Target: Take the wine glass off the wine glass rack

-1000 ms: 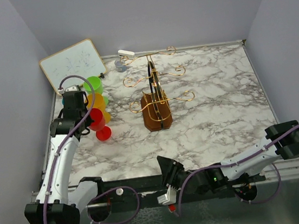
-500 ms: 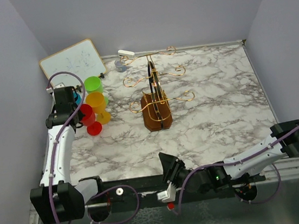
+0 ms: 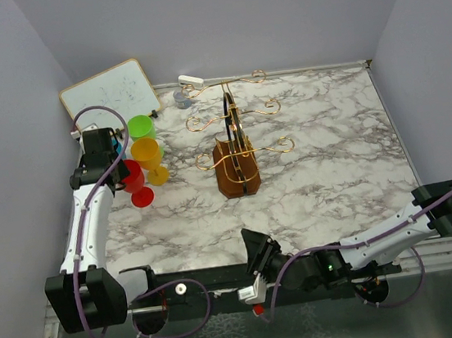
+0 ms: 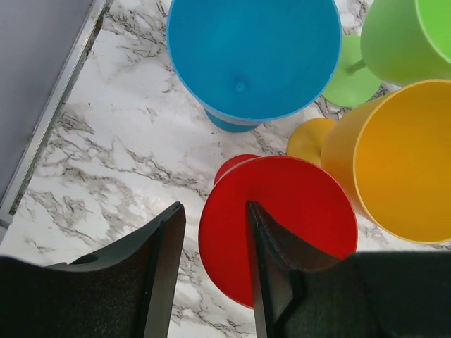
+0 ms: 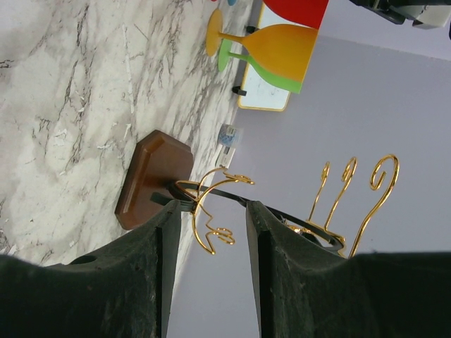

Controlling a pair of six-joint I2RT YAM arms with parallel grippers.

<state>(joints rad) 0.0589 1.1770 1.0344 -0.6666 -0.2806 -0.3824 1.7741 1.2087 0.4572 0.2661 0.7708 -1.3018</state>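
Right tool [image 5: 208, 274]: lower centre, fingers apart, holding nothing.
Left tool [image 4: 211, 267]: left side, fingers apart astride the red wine glass [image 4: 278, 229] rim.
Wine glass rack [image 3: 235, 155]: centre of surface [image 3: 332, 156], arms bare.
Risk: glass may tip onto the yellow glass [image 4: 394, 158] touching it.

Even, diffuse light fills all three views, bright without harsh glare. In the top view the marble table [image 3: 323, 157] shows only soft, short shadows; the faintest pool sits just beside the brown base of the wine glass rack [image 3: 238, 177]. Detail there is sharp at the middle and softer toward the walls. In the left wrist view the red wine glass [image 4: 278, 229] is crisp, with a gentle sheen, while the near fingers [image 4: 158, 271] are dark and slightly blurred. The right wrist view is clear on the rack's gold wire, dim at the bottom edge.
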